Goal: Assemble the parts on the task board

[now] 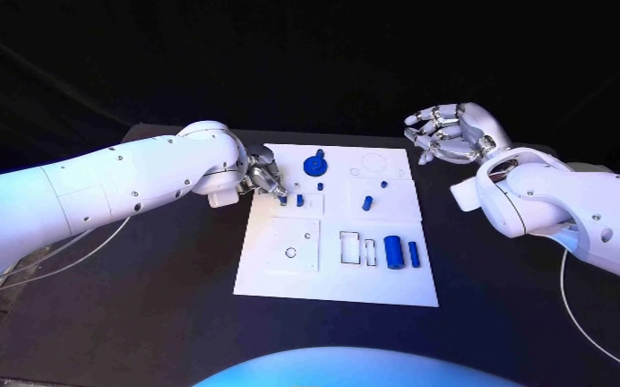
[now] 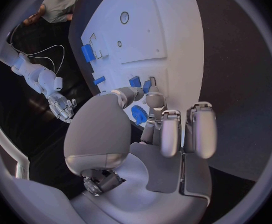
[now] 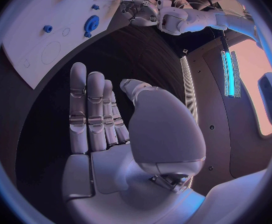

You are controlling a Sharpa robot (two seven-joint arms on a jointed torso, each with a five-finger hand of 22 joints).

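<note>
The white task board [image 1: 339,266] lies mid-table. My left hand [image 1: 268,178] is at its left edge, fingertips pinching a small blue part [image 1: 283,199] that stands on the board; the left wrist view shows that part [image 2: 147,86] between thumb and finger. A second small part [image 1: 300,199] stands just beside it. A blue gear [image 1: 315,166] sits further back, with small blue pieces [image 1: 367,202] near the middle. Two blue cylinders [image 1: 392,252] lie at the near right. My right hand [image 1: 450,133] hovers open above the table, off the board's far right corner, holding nothing.
The board has square recesses [image 1: 296,244] and round outlines [image 1: 374,162] with nothing in them. Cables [image 1: 72,248] trail on the table at the left. Bare black tabletop [image 1: 142,315] surrounds the board. In the right wrist view, the gear [image 3: 91,24] and my left hand [image 3: 138,10] are visible.
</note>
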